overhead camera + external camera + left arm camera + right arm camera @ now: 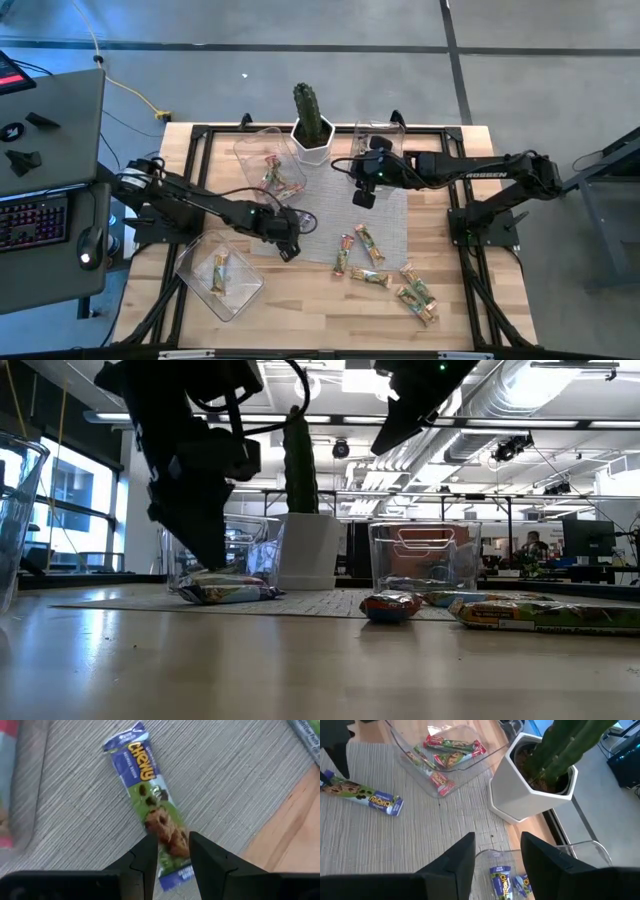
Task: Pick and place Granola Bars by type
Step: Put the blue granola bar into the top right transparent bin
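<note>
At the left of the worktop [300, 300], a clear tub [218, 275] is seen with one green-yellow bar [220, 272] already lying in it. Just beside it, the left claw [170, 851] is lowered onto the grey mat [385, 225], its fingers set on either side of one end of a blue-and-green bar [152, 805]. The fingers are close against the wrapper, yet the bar lies flat on the mat, so a grasp is judged to be in hand and not yet completed.

Behind, a second tub [268, 160] is filled with several red-trimmed bars [451, 746]. A cactus in a white pot [312, 125] is placed next to it.

Further right, the right claw [497, 851] is held above a third tub [378, 140], its fingers parted and nothing between them. Two blue-and-green bars [501, 881] are seen inside that tub.

At the front right, a scatter of unsorted bars [385, 270] is left on the mat and bare wood, perhaps five.

Sorting is judged to be roughly half done: each tub has been started, and the loose bars are yet to be placed.
</note>
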You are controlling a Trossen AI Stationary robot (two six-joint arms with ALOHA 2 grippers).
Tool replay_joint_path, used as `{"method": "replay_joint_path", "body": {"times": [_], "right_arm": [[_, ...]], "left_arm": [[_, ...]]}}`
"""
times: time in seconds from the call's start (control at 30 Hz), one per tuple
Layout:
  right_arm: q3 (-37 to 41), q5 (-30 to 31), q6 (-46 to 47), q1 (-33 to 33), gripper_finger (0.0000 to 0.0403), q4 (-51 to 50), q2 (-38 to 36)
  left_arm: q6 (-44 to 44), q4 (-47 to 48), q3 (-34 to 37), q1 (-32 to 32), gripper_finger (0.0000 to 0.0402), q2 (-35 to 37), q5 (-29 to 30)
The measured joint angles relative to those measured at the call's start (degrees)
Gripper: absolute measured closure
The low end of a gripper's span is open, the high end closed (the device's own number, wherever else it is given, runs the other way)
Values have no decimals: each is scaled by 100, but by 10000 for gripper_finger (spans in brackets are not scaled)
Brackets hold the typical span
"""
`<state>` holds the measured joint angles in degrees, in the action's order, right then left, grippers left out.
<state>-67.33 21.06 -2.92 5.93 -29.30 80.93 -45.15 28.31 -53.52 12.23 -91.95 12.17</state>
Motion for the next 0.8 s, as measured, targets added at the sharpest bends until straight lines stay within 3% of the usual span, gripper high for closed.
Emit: {"method": "replay_joint_path", "body": {"times": [0.8], "right_arm": [[-2,-251,-9,2,261,48,-2]], "left_arm": [[157,-179,-4,-101,298,-472,402]]}}
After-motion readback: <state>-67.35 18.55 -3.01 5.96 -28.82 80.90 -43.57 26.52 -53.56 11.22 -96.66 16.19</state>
